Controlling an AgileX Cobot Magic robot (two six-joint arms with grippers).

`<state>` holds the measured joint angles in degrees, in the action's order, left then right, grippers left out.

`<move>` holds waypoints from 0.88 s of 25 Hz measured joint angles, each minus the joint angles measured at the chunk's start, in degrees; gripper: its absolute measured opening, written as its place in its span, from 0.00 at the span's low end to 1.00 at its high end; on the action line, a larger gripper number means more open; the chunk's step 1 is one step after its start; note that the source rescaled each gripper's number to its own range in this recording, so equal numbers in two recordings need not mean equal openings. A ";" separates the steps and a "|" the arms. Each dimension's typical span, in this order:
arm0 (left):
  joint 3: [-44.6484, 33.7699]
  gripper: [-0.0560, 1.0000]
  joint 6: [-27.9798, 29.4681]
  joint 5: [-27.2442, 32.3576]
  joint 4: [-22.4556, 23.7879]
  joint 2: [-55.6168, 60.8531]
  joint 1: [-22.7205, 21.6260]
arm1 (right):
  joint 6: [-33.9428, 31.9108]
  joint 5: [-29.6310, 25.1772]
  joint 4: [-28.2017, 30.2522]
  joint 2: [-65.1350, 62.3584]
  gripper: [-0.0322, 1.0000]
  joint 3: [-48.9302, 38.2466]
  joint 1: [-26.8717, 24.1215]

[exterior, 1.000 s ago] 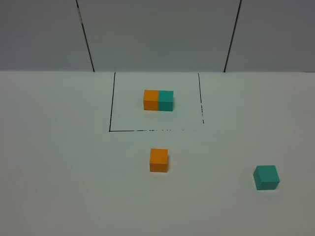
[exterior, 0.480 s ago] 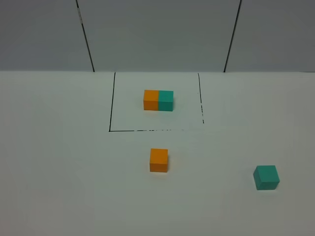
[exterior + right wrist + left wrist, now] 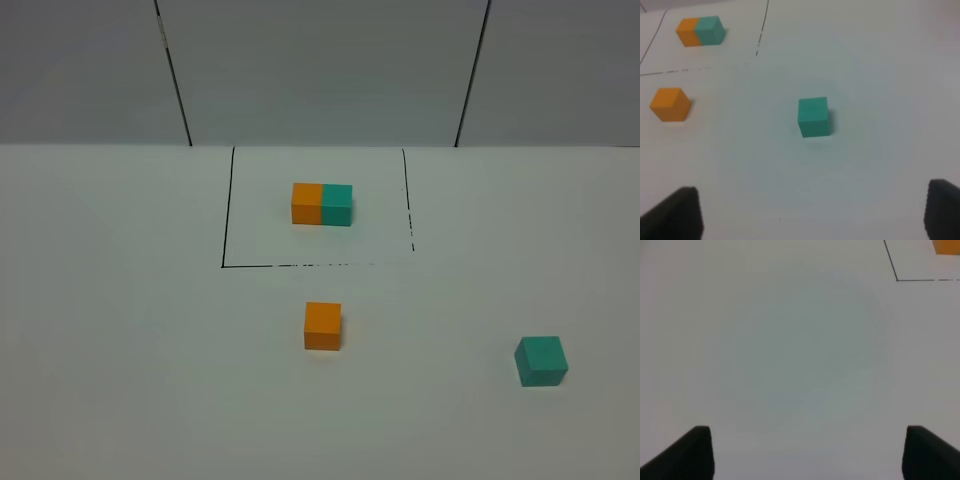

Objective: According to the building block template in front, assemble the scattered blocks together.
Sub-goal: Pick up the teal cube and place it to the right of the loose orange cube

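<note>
Gaping wide, the right hand [image 3: 812, 215] lines up on the mid-frame teal cube [image 3: 813, 117], presumably to grasp it first.

The smooth white table [image 3: 120, 350] looks matt, without glare. The single orange cube [image 3: 322, 326], the single teal-green cube [image 3: 541, 361] and the two-colour orange-and-teal bar [image 3: 322, 204] have plain, smooth, matt faces; whether they are plastic or wood cannot be told.
</note>
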<state>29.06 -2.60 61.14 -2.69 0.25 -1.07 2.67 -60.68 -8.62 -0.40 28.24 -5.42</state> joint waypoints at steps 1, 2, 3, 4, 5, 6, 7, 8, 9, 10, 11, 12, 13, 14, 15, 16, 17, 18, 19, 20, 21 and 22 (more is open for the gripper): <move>0.00 0.64 0.01 0.00 0.00 0.00 0.00 | -0.07 0.00 -0.01 0.00 0.78 0.00 0.00; 0.00 0.64 0.01 0.00 0.00 0.00 0.00 | -0.24 0.00 -0.07 0.00 0.78 0.00 0.00; 0.00 0.64 0.01 0.00 0.00 0.00 0.00 | -0.63 0.00 -0.19 0.00 0.78 0.00 0.00; 0.00 0.64 0.01 0.00 0.00 0.00 0.00 | -1.21 0.12 -0.60 0.00 0.78 0.00 0.00; 0.00 0.64 0.01 0.00 0.00 0.00 0.00 | -1.80 0.39 -0.96 0.00 0.78 0.00 0.00; 0.00 0.64 0.01 0.00 0.00 0.00 0.00 | -2.28 0.68 -1.21 0.40 0.79 0.00 0.00; 0.00 0.64 0.01 0.00 0.00 0.00 0.00 | -2.67 0.68 -1.65 1.43 0.82 0.33 0.00; 0.00 0.64 0.01 0.00 0.00 0.00 0.00 | -2.67 0.68 -2.24 3.73 0.86 0.84 0.00; 0.00 0.64 0.01 0.00 0.00 0.00 0.00 | -2.67 0.86 -2.92 6.83 0.90 1.33 0.00; 0.00 0.64 0.01 0.00 0.00 0.00 0.00 | -2.27 1.06 -4.00 10.68 0.96 1.91 0.00; 0.00 0.64 0.01 0.00 0.00 0.00 0.00 | -1.20 1.38 -5.17 14.37 0.99 2.57 0.00; 0.00 0.64 0.01 0.00 0.00 0.00 0.00 | 0.06 2.04 -6.09 19.22 0.99 3.32 0.00; 0.00 0.64 0.01 0.00 0.00 0.00 0.00 | 1.61 2.63 -6.80 24.48 0.99 4.04 0.00; 0.00 0.64 0.01 0.00 0.00 0.00 0.00 | 3.00 3.59 -7.12 29.15 0.99 5.09 0.00; 0.00 0.64 0.01 0.00 0.00 0.00 0.00 | 4.04 4.66 -7.23 35.00 0.99 6.34 0.00; 0.00 0.64 0.01 -0.05 -0.04 0.00 0.00 | 4.54 5.52 -7.23 40.95 0.99 7.51 0.00; 0.00 0.64 0.01 -0.05 -0.04 0.00 0.00 | 4.94 6.61 -7.23 46.91 1.00 9.07 0.00; 0.00 0.64 0.01 -0.05 -0.04 0.00 0.00 | 5.24 7.75 -7.09 51.72 1.00 10.87 0.07; 0.00 0.64 0.01 -0.05 -0.04 0.00 0.00 | 5.36 8.86 -6.50 57.67 1.00 12.85 0.36; 0.00 0.64 0.01 0.00 -0.04 0.00 0.00 | 5.40 9.82 -5.99 63.44 1.00 14.58 0.84; 0.00 0.64 0.01 0.00 -0.04 0.00 0.00 | 5.28 10.69 -5.16 67.94 1.00 16.65 1.38; 0.00 0.64 0.01 0.00 -0.04 0.00 0.00 | 4.75 11.12 -4.29 72.88 1.00 18.68 2.17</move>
<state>29.06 -2.59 61.14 -2.73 0.25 -1.07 7.42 -49.56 -12.91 72.47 46.92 -3.25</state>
